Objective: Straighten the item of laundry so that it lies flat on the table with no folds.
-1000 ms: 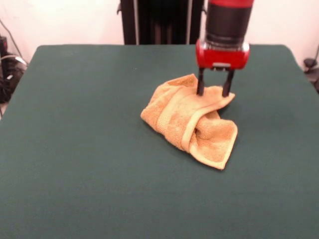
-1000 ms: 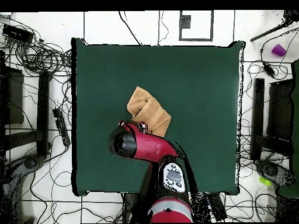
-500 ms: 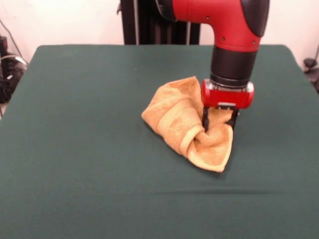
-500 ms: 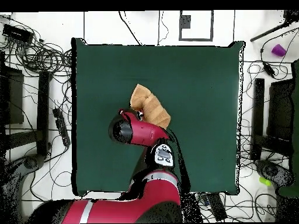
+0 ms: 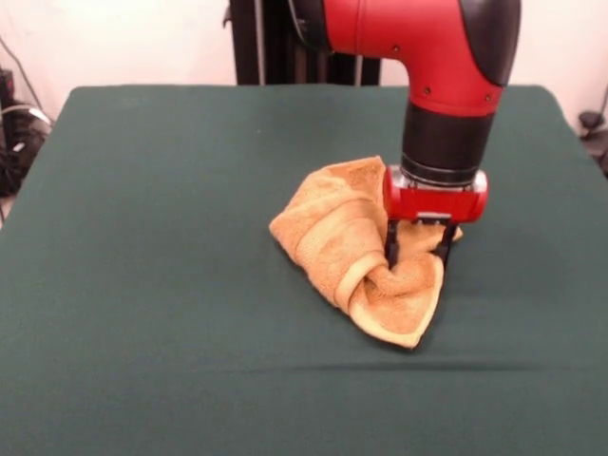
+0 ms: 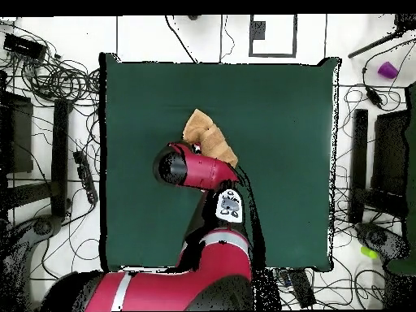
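The orange-tan towel (image 5: 332,228) lies crumpled and folded over itself on the dark green table (image 5: 142,237), right of centre. Its woven band curls round the near side. My gripper (image 5: 418,249) points straight down into the towel's right part. Its two fingers stand apart, open, with a bunch of cloth between them and their tips sunk in the folds. In the overhead view the towel (image 6: 207,134) shows just beyond the arm's red wrist (image 6: 183,166), which hides the gripper and part of the cloth.
The table (image 6: 284,122) reaches well past the towel on every side. Cables and equipment lie on the floor round the table. A black stand rises behind the far edge (image 5: 304,43).
The gripper has come down and toward the front of the table, into the towel. The towel's far right part has bunched and shifted with it.
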`<state>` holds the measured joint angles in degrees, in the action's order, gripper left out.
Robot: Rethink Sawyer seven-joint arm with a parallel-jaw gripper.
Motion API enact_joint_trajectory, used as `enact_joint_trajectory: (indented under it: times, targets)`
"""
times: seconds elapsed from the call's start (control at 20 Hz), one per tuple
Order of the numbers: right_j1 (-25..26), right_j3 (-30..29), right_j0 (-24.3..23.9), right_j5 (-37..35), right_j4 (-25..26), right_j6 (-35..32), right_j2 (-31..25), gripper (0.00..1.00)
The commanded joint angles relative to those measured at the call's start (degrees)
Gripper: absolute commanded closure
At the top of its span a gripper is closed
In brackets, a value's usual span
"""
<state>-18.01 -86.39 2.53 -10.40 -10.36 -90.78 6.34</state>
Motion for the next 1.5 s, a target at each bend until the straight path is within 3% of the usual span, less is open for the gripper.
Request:
enact_joint_trajectory:
  times: [0.05,0.4,0.6,0.75,1.05,1.15,1.2,1.4,1.5]
  targets:
    - [12.96,17.2,-0.76,3.74,-3.14,-7.64,-4.9,0.0]
    - [16.96,28.51,-0.76,-3.08,-3.55,-6.44,-5.84,0.0]
    - [21.84,40.94,1.33,-12.92,-5.27,-8.05,-1.61,0.0]
    - [27.75,53.74,2.63,-20.41,-7.04,-10.91,2.38,0.0]
    - [35.67,70.38,3.22,-28.36,-10.17,-13.29,6.44,0.0]
    - [36.84,72.52,3.36,-29.19,-11.55,-14.18,7.99,0.0]
    - [37.42,73.59,3.43,-29.61,-12.24,-14.62,8.76,1.0]
    - [42.44,81.4,2.89,-32.13,-21.2,-17.21,19.75,1.0]
    - [44.92,84.05,1.86,-32.66,-30.1,-17.37,28.74,1.0]
